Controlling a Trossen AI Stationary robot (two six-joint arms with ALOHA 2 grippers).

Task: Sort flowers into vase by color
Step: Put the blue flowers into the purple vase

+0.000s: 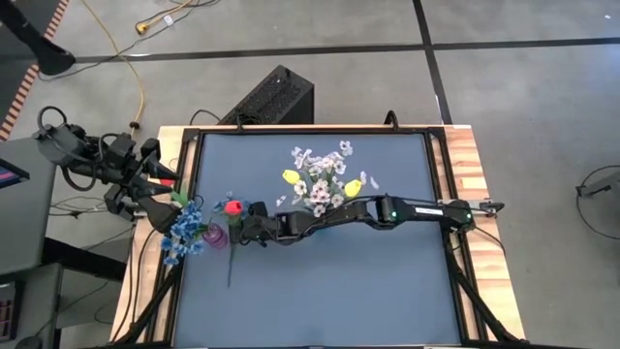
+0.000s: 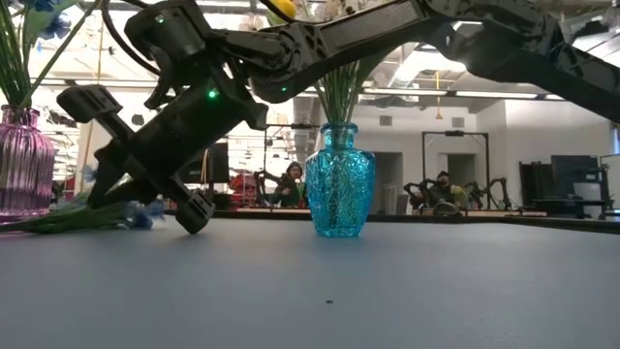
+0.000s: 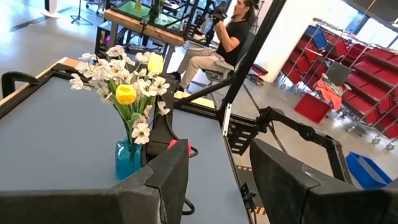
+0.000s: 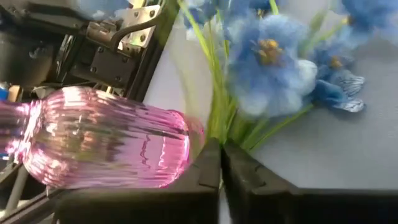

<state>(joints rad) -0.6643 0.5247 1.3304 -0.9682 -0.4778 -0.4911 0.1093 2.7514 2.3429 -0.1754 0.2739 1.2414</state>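
A blue glass vase (image 2: 340,179) at the table's middle holds white sprays (image 1: 320,174) and yellow tulips (image 1: 291,177). Near the left edge stands a pink vase (image 1: 216,236) with blue flowers (image 1: 184,231) and a red tulip (image 1: 232,206) by it. Another blue spray (image 4: 273,56) lies on the table beside the pink vase (image 4: 106,146). My right gripper (image 4: 221,155) reaches across from the right and is shut on that spray's stems. My left gripper (image 3: 217,180) hangs open and empty, raised over the table's left edge. My right gripper pinches the lying blue spray's green stems (image 4: 225,132) between its two fingers, just below the blossoms and close beside the pink vase's foot. The fingers slant down from the table's right. The blossoms and leaves (image 2: 97,215) rest on the table.
Wooden rails (image 1: 465,194) frame the table. A black box (image 1: 276,97) stands on the floor past the far edge. The near half of the table (image 1: 339,291) is bare. People sit in the room behind (image 3: 230,31).
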